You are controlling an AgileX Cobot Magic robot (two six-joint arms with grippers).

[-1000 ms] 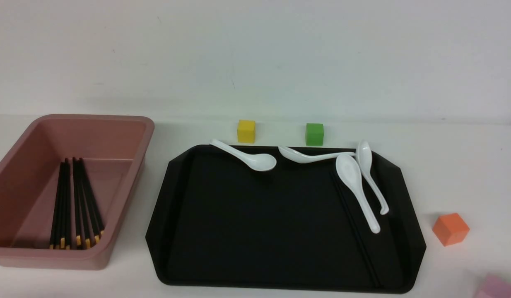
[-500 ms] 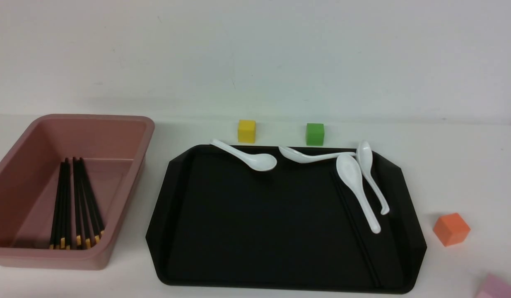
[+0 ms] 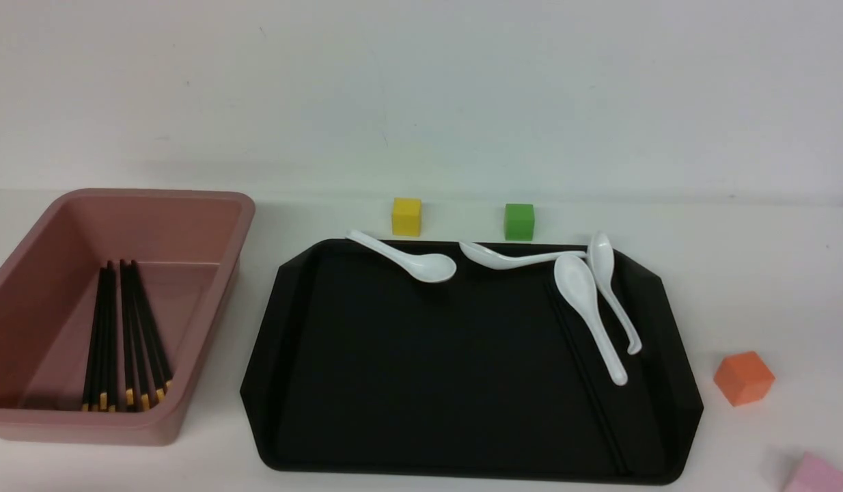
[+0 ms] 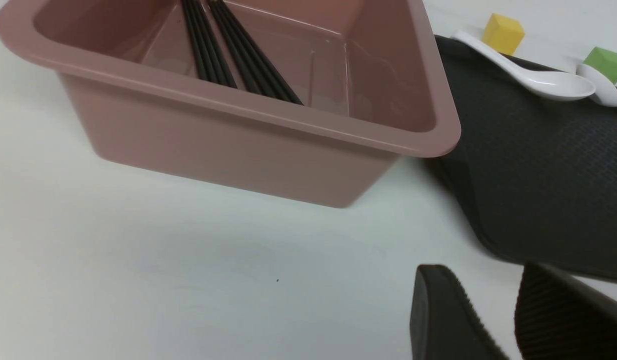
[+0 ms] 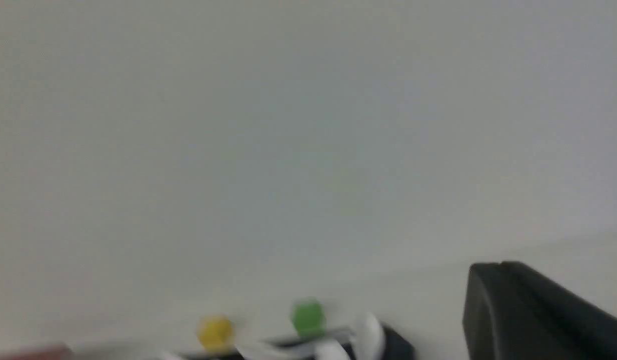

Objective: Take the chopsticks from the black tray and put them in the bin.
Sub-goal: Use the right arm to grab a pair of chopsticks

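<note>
The dusty-pink bin [image 3: 210, 225] stands at the left and holds several black chopsticks [image 3: 124, 335] with yellow ends. It also shows in the left wrist view [image 4: 248, 140], with the chopsticks [image 4: 223, 50] inside. The black tray [image 3: 421, 383] lies in the middle. Thin black chopsticks [image 3: 585, 383] lie on its right part, faint against the tray, their far end beside a white spoon [image 3: 589, 314]. My left gripper [image 4: 481, 272] is open and empty, low over the table near the tray's corner [image 4: 538, 175]. My right gripper [image 5: 501, 265] looks shut and empty, in a blurred view. Neither gripper shows in the front view.
Several white spoons [image 3: 411, 260] lie along the tray's far and right side. A yellow cube [image 3: 406, 217] and a green cube [image 3: 518, 222] stand behind the tray. An orange cube [image 3: 744, 378] and a pink cube [image 3: 818, 473] sit to its right.
</note>
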